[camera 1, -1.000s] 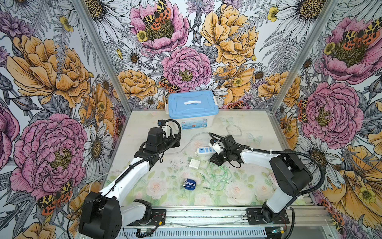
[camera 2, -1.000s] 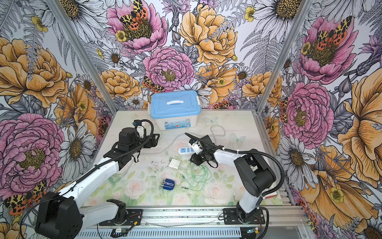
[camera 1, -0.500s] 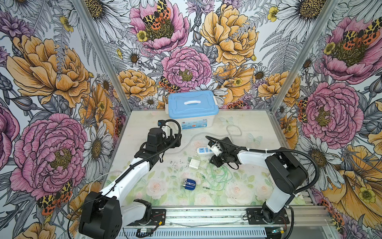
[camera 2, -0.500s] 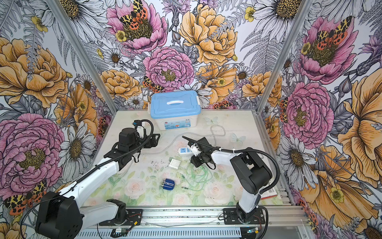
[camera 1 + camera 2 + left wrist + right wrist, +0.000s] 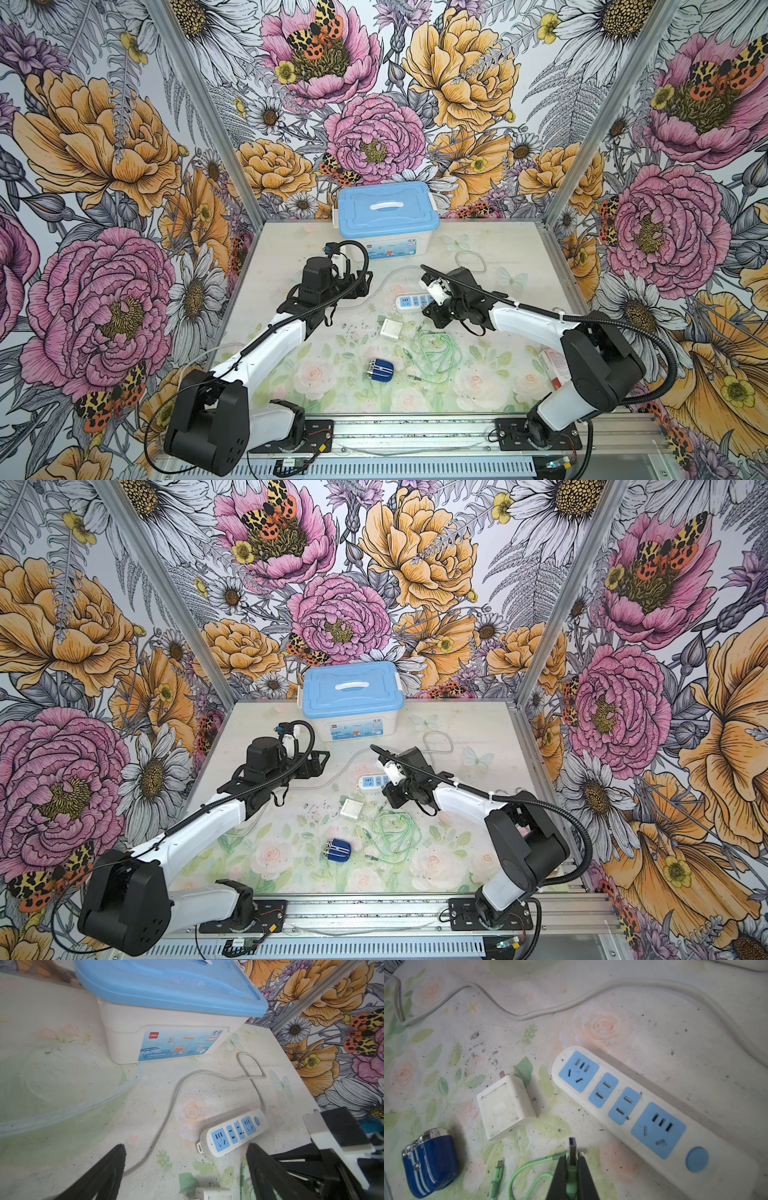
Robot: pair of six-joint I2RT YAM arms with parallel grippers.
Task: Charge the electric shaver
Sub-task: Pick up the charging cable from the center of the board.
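plainly, the electric shaver (image 5: 380, 371) lies on its side on the floral counter (image 5: 291, 257), close to the near edge and about midway across, with neither claw touching it. it is a stubby thing: a glossy dark-blue body with thin pale stripes running along it, a band of silver trim, and silver round heads at the end that points left. the right wrist view shows the electric shaver (image 5: 430, 1164) close up, with the sheen on its blue shell clear. just right of it sprawls a loose coil of green cable (image 5: 436, 351), and the cable's small plug (image 5: 499, 1164) lies near the shaver but apart from it. the right claw (image 5: 572, 1159) is clamped on the cable's usb plug (image 5: 572, 1147), whose metal tip sticks out past the fingertips. this claw sits low over the counter, right of the white charger block (image 5: 505, 1105) and just beside the white power strip (image 5: 643, 1109) with blue sockets. the left claw (image 5: 186, 1145) hangs left of the power strip, its fingers wide apart and nothing between them. a blue-lidded storage box (image 5: 388, 208) stands at the far wall.
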